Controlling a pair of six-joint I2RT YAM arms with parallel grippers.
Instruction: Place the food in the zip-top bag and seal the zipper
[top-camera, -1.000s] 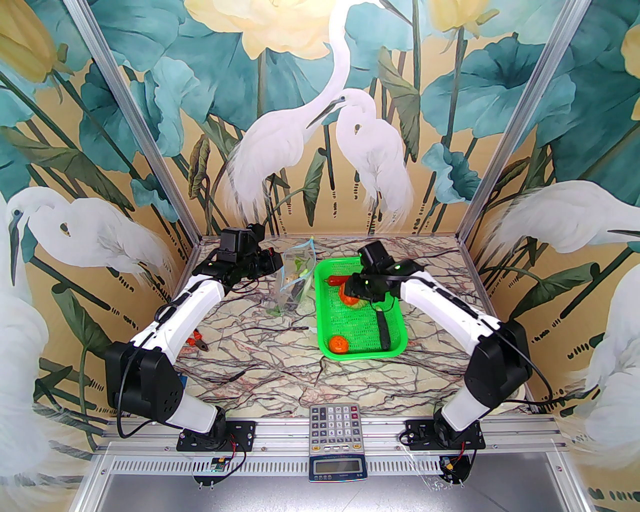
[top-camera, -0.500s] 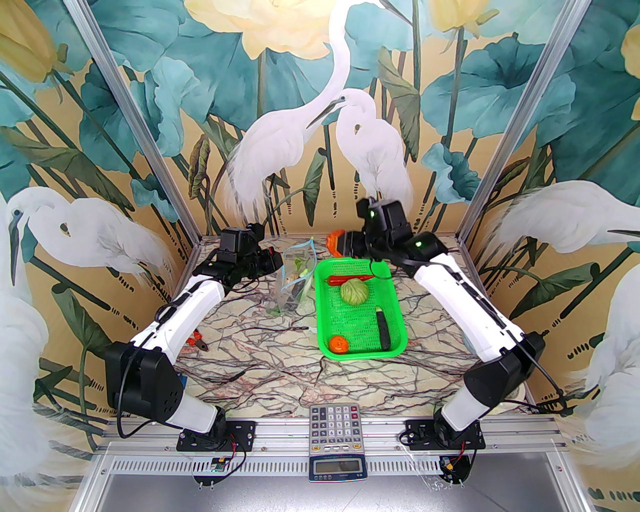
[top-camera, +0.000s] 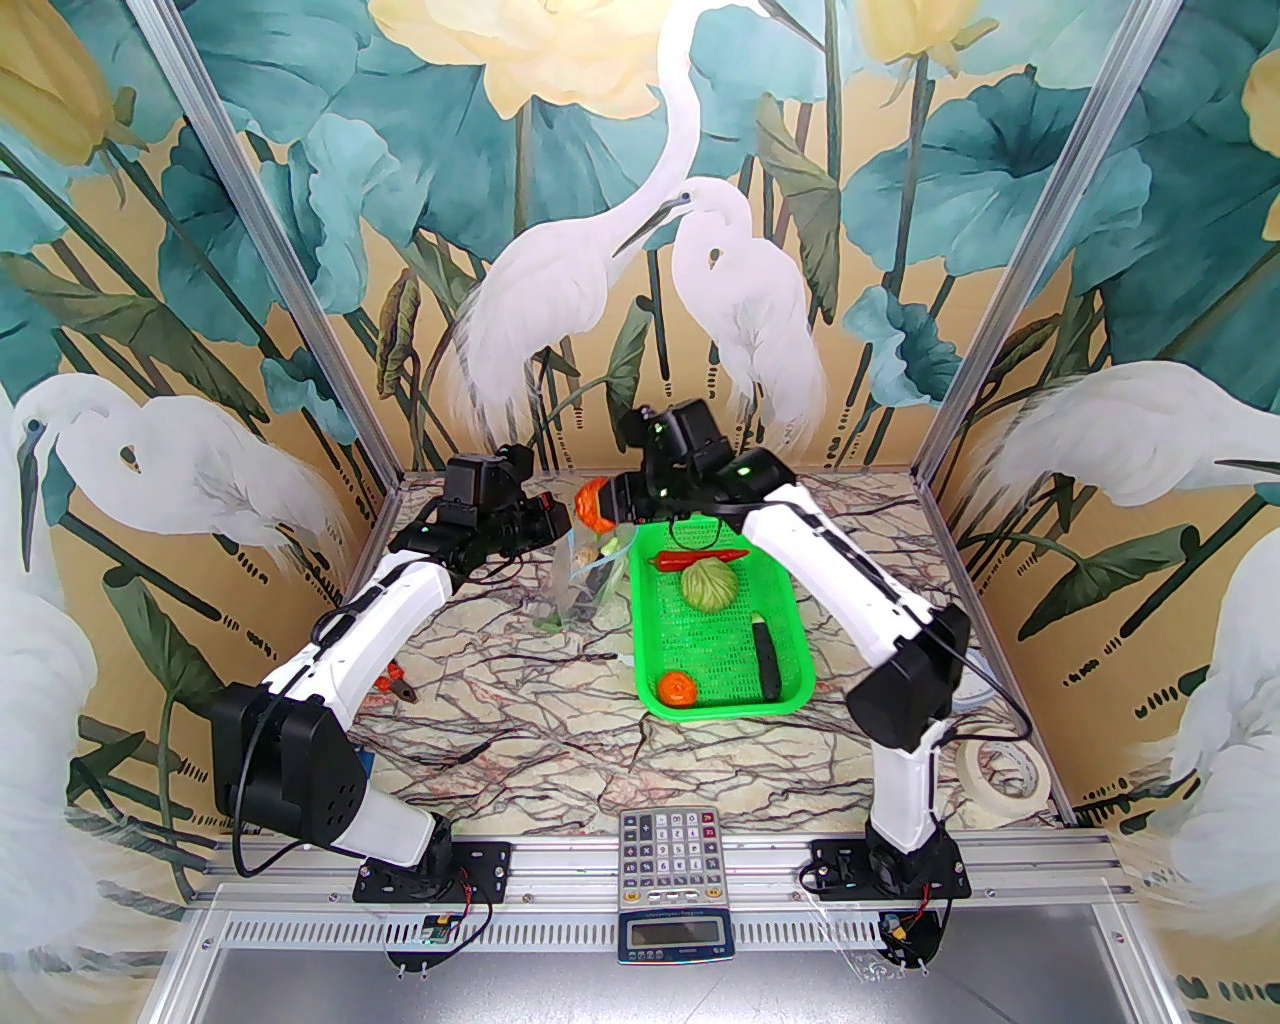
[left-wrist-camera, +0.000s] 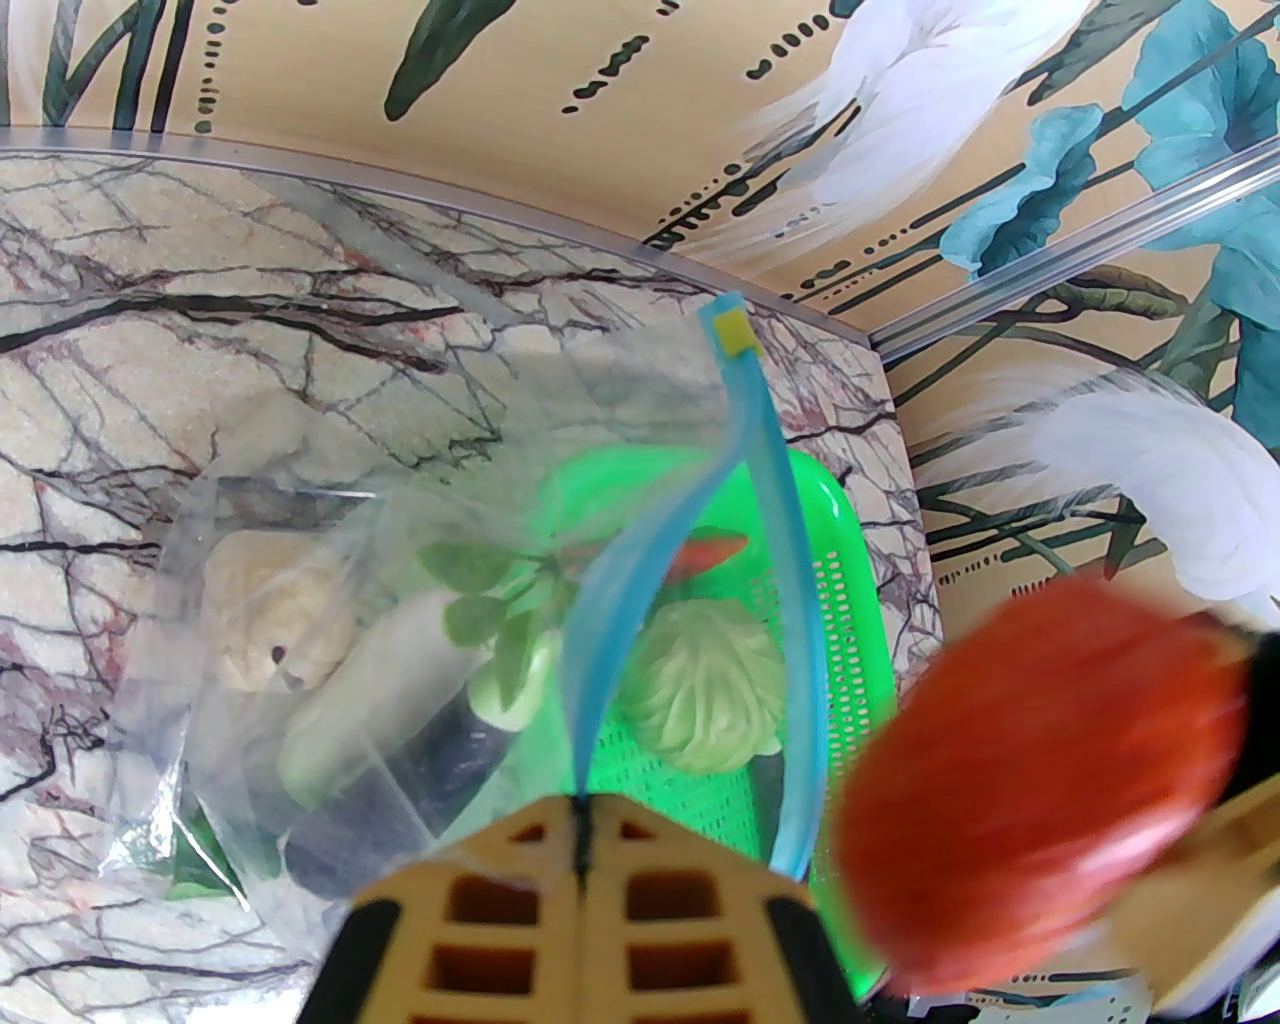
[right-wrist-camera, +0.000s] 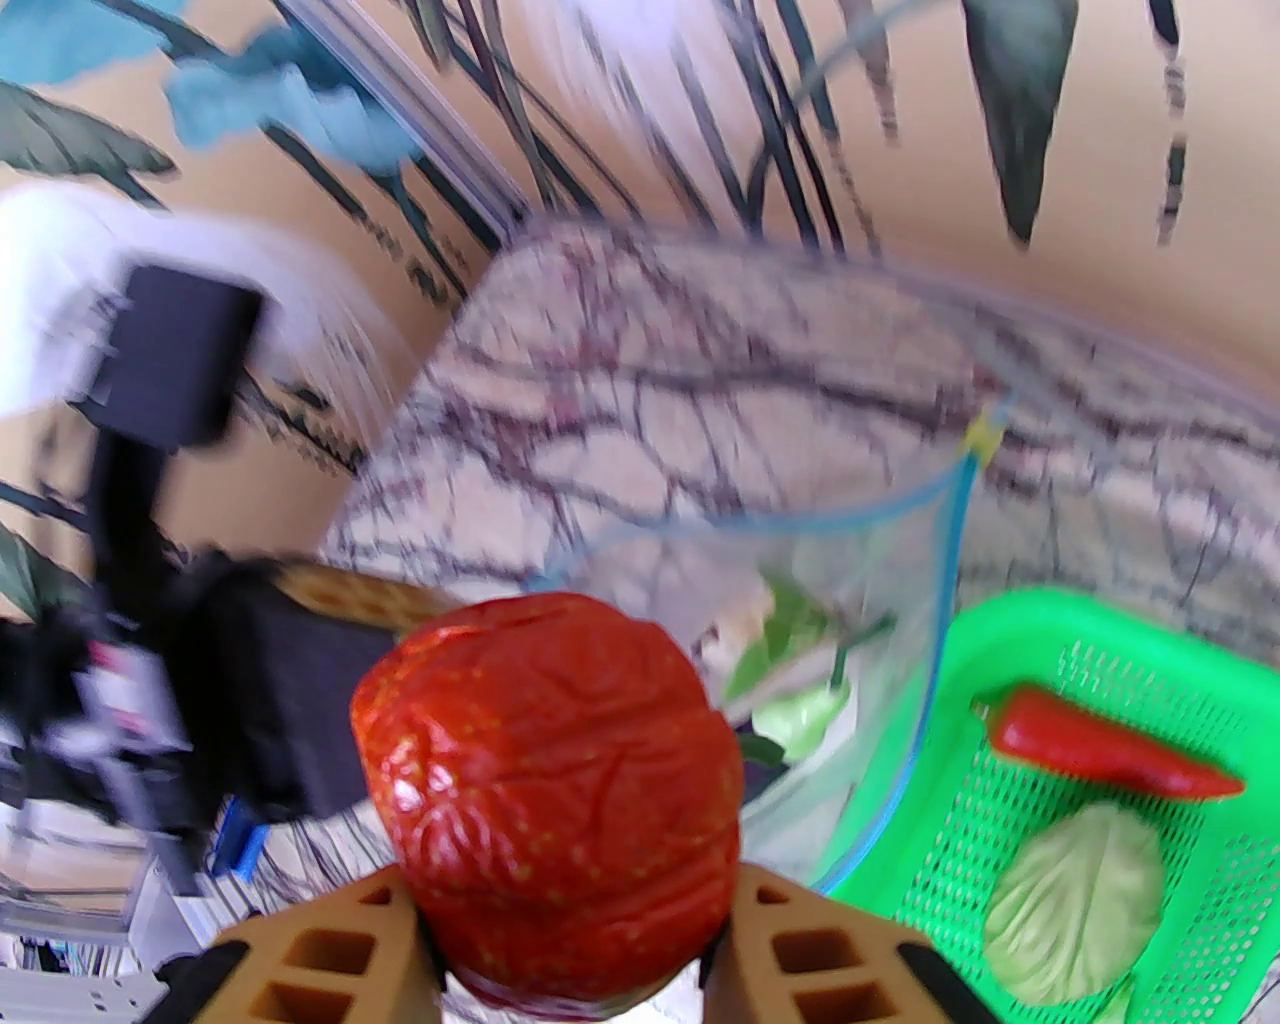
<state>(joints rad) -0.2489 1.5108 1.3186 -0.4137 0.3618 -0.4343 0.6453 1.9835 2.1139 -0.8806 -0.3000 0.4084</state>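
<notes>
R gripper (right-wrist-camera: 575, 940), clamped on tomato (top-camera: 596, 503), has swung it from basket (top-camera: 720, 650) to its 10 o'clock, by bag (left-wrist-camera: 300, 560) mouth that L gripper (left-wrist-camera: 583, 830) holds pinched at zipper (left-wrist-camera: 770, 500), so release looks next.

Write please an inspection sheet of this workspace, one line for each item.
Surface: marble-pattern table, no spill seen.
Job's things: bag stands open, some food inside; chili, cabbage, eggplant and one tomato lie in the green basket.
Clutter: pliers, calculator, tape roll.
Grippers: left gripper shut on the bag's blue zipper; right gripper holds a second tomato near the bag's mouth.
Cables: black loop by the left arm's base.
Surroundings: walls painted with herons.
</notes>
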